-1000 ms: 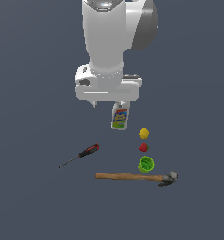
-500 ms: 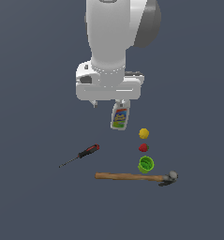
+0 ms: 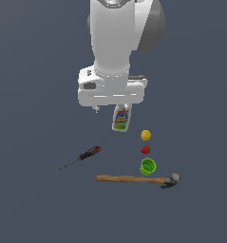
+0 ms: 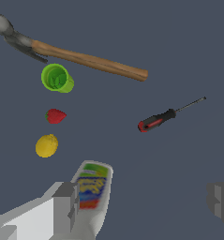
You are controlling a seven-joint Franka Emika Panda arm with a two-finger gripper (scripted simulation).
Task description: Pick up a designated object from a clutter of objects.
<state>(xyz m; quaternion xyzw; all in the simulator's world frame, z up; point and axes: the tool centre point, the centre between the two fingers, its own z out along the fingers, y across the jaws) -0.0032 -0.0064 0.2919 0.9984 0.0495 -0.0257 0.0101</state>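
The hammer [image 3: 134,179] has a long brown wooden handle and a dark grey head [image 3: 171,180]. It lies flat, nearest the bottom of the exterior view, and also shows in the wrist view [image 4: 87,60]. My gripper [image 4: 144,204] is open and empty, its fingers [image 4: 66,206] wide apart. It hangs above the floor beside the white labelled bottle [image 3: 121,117], well away from the hammer. In the exterior view the white hand [image 3: 112,92] hides most of the fingers.
A red-and-black screwdriver [image 3: 84,156] lies to the exterior view's left of the hammer. A yellow ball [image 3: 146,135], a red lump [image 3: 145,150] and a green cup [image 3: 147,167] stand in a line above the hammer's head end.
The hand has come down very slightly. None of the objects has moved.
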